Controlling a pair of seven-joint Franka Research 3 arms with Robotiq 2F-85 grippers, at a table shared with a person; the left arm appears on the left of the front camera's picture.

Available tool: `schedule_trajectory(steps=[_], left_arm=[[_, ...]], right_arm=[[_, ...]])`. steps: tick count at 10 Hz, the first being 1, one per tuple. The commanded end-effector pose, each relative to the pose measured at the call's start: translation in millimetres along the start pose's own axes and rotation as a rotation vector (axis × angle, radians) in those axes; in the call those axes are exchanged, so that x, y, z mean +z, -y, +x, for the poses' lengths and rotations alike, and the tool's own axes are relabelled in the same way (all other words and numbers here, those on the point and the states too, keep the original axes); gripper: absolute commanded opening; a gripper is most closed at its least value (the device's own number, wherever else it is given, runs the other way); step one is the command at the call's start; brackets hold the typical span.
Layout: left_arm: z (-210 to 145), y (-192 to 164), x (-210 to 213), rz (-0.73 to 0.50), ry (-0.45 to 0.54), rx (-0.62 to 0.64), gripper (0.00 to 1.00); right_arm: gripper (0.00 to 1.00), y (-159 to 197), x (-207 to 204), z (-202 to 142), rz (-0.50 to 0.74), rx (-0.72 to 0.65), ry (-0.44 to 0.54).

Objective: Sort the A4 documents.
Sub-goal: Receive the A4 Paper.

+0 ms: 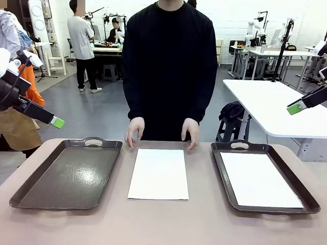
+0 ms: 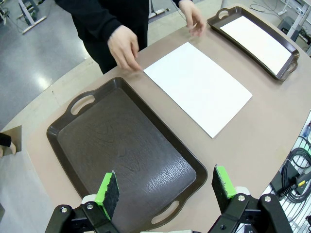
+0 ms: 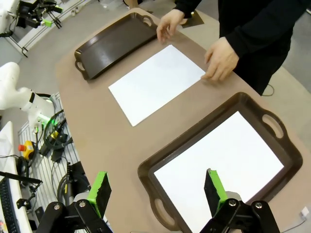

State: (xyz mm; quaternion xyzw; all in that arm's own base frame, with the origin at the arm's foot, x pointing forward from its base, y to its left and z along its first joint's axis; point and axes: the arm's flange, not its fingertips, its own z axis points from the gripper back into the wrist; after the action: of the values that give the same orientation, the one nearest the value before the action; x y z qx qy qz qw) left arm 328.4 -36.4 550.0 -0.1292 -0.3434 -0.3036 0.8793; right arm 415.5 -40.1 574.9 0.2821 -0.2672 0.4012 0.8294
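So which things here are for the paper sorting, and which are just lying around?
For the job:
middle white sheet
right brown tray and the white sheet in it
left brown tray, likely for sorted sheets

Just lying about:
dark bag farther back
white side table
cables

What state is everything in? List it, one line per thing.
Left tray: empty.
Right tray: holds one A4 sheet, lying flat.
Middle A4 sheet: flat on the table, between the trays.
Left hand: open, empty, raised off the table.
Right hand: open, empty, raised off the table.
Person's hands: empty, by the middle sheet's far corners.
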Motion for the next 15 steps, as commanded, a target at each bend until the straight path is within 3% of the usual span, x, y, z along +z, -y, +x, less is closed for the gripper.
schedule_trajectory(steps=[1, 15], left_arm=[[-1.0, -1.5, 0.0, -0.016, 0.005, -0.01, 1.0], [-1.0, -1.5, 0.0, -0.016, 0.005, -0.01, 1.0]], right_arm=[[1.0, -0.9, -0.1, 0.6, 0.003, 0.005, 0.001], [1.0, -0.9, -0.1, 0.6, 0.003, 0.005, 0.001]])
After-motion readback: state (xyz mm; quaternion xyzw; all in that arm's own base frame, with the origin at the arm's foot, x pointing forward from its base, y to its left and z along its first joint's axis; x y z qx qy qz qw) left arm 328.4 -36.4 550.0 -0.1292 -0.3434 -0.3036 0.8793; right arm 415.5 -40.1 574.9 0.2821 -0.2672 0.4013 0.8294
